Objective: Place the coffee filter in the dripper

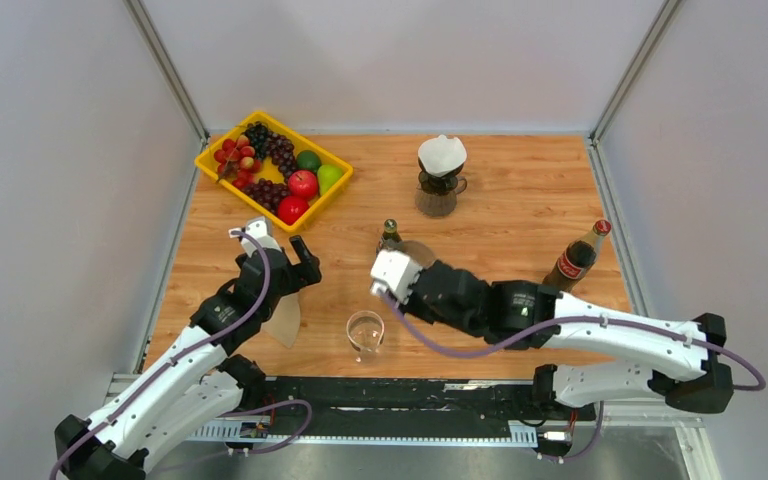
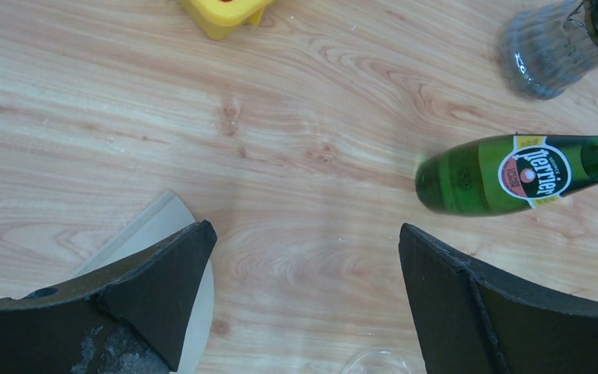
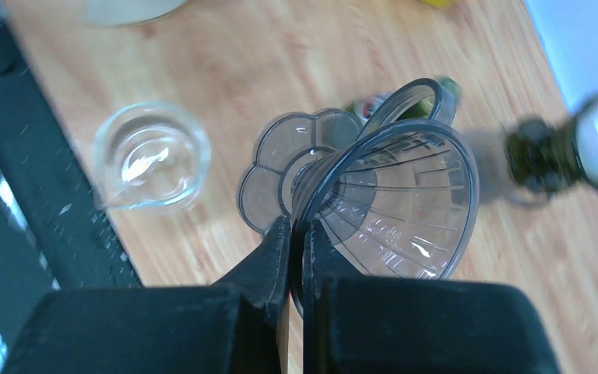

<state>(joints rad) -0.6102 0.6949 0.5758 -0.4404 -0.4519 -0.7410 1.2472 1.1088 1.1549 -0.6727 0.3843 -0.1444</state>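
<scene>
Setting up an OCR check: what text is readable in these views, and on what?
"perrier": on the label of the green bottle, left wrist view. The finer print around it is too small to read.
Brown bottle, red label: too small to read in the top view.
Glass carafe: faint white marks, too blurred to read.
No other text shows.

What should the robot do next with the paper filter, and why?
Probably the left gripper should shift over the paper filter and lower to pinch it. Its jaws are open and empty, the filter lies flat on the table off to one side, and the right gripper already holds the dripper.
</scene>
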